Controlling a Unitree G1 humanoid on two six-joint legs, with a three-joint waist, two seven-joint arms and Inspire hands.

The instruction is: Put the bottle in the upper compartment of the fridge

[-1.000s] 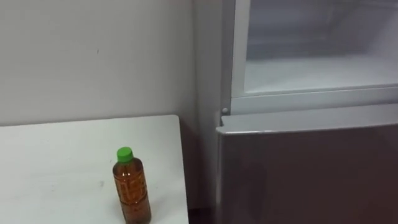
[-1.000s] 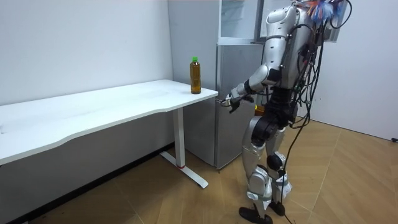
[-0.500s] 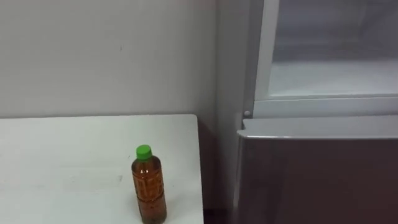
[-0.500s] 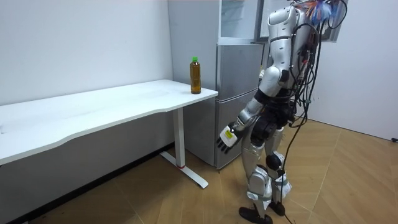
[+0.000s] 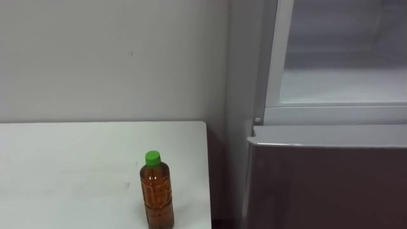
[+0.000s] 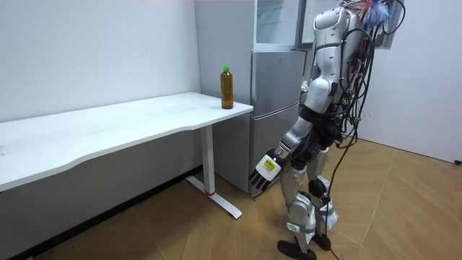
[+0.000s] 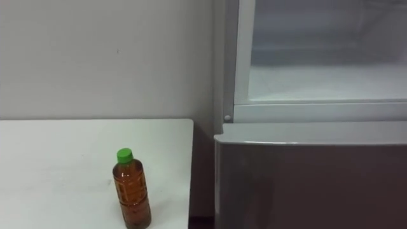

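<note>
Bottle (image 5: 158,194) with a green cap stands upright on the white bench (image 5: 63,172), near the edge just left of the fridge (image 5: 331,181), whose upper compartment (image 5: 343,83) is open. The left robot hand (image 6: 266,168) hangs low before the fridge, fingers seemingly loose and straight, holding nothing.

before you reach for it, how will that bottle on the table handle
The bottle looks nearly full of brown liquid, so probably heavy for its size. Tall and narrow, near the table edge: a sideways nudge could tip it. Its ribbed sides look plastic and may flex if squeezed.
</note>
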